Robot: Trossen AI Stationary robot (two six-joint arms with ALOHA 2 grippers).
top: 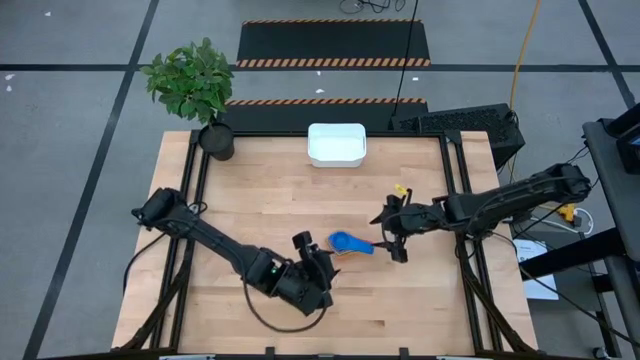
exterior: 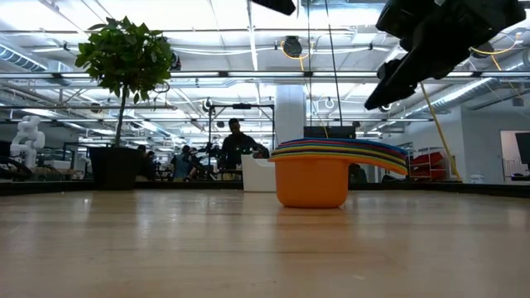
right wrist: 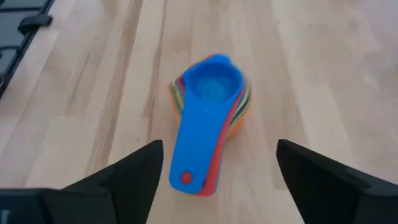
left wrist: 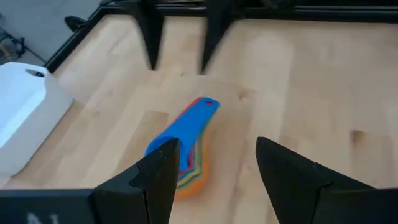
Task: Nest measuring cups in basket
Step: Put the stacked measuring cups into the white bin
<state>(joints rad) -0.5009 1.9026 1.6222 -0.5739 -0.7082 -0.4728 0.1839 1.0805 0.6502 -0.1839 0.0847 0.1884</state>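
Observation:
The measuring cups (top: pixel 345 243) stand nested in one stack at the middle of the table. The blue one (right wrist: pixel 211 87) is on top and the orange one (exterior: pixel 310 184) rests with its bottom on the wood. Their handles (right wrist: pixel 194 165) lie fanned together, pointing toward the table's right edge. The white basket (top: pixel 336 143) stands at the far edge, apart from the stack. My left gripper (top: pixel 315 258) hovers open just left of the cups (left wrist: pixel 186 146). My right gripper (top: pixel 391 237) hovers open just right of them, above the handle end. In the low view only the right one hangs above the stack.
A dark pot with a green plant (top: pixel 213 138) stands at the far left corner. A small yellow piece (top: pixel 401 189) is attached to my right gripper. Bare wood lies between the cups and the basket (left wrist: pixel 18 118). A person (exterior: pixel 234 145) shows in the room behind.

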